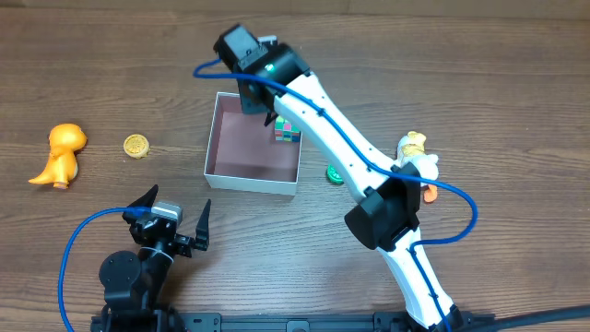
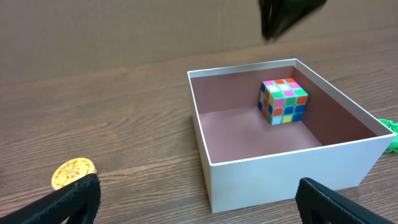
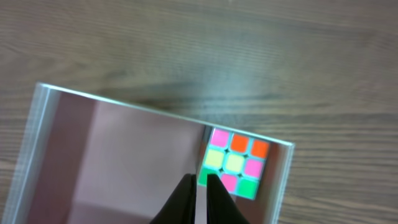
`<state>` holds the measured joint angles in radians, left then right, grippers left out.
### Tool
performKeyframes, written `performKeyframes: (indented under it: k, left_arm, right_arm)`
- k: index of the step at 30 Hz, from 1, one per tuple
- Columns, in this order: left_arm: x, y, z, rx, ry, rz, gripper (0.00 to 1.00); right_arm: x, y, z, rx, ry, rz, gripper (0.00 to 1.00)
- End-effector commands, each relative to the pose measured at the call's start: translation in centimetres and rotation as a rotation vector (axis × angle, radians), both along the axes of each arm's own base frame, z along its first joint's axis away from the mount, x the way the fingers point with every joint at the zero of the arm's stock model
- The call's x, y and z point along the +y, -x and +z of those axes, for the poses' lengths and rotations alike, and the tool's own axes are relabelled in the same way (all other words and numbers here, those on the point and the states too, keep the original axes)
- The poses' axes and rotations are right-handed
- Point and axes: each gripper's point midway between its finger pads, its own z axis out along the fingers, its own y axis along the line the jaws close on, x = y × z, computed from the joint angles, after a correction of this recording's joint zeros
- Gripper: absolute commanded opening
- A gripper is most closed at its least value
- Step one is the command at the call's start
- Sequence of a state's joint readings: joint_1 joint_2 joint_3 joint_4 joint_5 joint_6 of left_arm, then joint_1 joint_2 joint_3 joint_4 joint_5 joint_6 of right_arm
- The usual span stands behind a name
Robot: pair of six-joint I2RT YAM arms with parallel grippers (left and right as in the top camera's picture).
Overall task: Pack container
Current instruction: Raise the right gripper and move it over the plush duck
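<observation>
Square, shallow white-walled container point(image 1: 241, 148) with a dusty pink inside sits mid-table point(image 1: 461, 74), a multicoloured puzzle cube point(image 2: 283, 101) beside its right wall. The right hand point(image 3: 198, 182) hangs above, fingers pinched together on nothing; the left hand point(image 1: 177, 205) is spread wide. Only the overhead view shows the orange dinosaur toy point(image 1: 60, 152) at far left
</observation>
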<state>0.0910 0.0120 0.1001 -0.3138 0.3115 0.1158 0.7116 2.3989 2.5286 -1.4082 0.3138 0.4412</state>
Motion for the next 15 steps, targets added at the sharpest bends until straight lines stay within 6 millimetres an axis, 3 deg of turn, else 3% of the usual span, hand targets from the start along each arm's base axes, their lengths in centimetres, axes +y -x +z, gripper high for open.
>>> performKeyframes:
  k: [1, 6, 8, 11, 15]
  left_arm:
    - [-0.2, 0.0, 0.1, -0.012, -0.018, -0.013, 1.0]
    - [-0.2, 0.0, 0.1, -0.012, -0.018, -0.013, 1.0]
    - [-0.2, 0.0, 0.1, -0.012, -0.018, -0.013, 1.0]
    - [-0.2, 0.0, 0.1, -0.012, -0.018, -0.013, 1.0]
    - [-0.2, 0.0, 0.1, -0.012, -0.018, -0.013, 1.0]
  right_arm:
    - [-2.3, -1.1, 6.8, -0.127, -0.037, -0.053, 0.12]
    - [-6.6, -0.3, 10.6, -0.143, -0.022, -0.112, 0.16]
    - [-7.3, -0.4, 11.8, -0.145, -0.055, -0.086, 0.22]
    - [-8.3, -0.3, 13.1, -0.145, -0.104, -0.083, 0.22]
    - [-11.1, -0.1, 15.2, -0.163, -0.098, -0.064, 0.36]
